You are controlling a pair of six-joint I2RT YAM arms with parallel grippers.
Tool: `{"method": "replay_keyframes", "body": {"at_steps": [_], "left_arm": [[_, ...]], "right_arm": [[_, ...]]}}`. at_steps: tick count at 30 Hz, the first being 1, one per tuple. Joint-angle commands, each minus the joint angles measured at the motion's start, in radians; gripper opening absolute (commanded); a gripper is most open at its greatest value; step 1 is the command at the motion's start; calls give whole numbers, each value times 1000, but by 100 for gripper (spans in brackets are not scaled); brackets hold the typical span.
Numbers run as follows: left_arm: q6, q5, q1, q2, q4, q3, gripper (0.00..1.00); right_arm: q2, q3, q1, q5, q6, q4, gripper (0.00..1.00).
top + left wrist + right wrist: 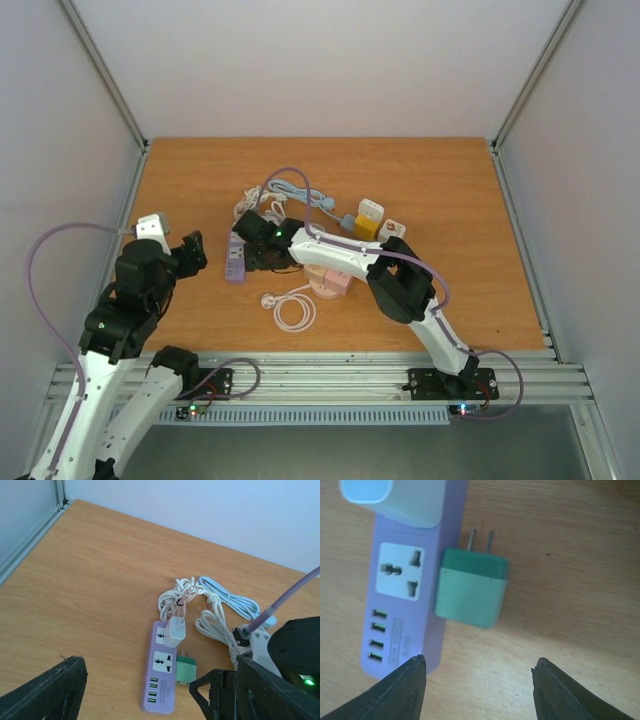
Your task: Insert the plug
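Jaws of the right gripper [479,661] stand partly apart and empty, poised above the green plug [472,592]. This plug, a two-tone green block with two flat metal prongs, lies on its side on the table [570,555], against the long edge of the purple power strip [407,625]. One strip socket holds a white charger [395,500]; the neighbouring socket [400,577] is unoccupied. Left gripper [192,250]: jaws wide, holding nothing, well above the table.
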Motion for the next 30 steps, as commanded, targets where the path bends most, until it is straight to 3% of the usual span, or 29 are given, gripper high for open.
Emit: {"method": "replay_keyframes", "body": {"at_steps": [1, 10, 30], "left_arm": [[44, -53, -9, -44, 73, -19, 81], [53, -42, -4, -77, 77, -26, 81], [55, -36, 9, -31, 72, -25, 82]], "right_arm": [[24, 88, 10, 56, 90, -83, 60], [163, 281, 16, 133, 121, -222, 60], [295, 401, 9, 104, 61, -216, 59]]}}
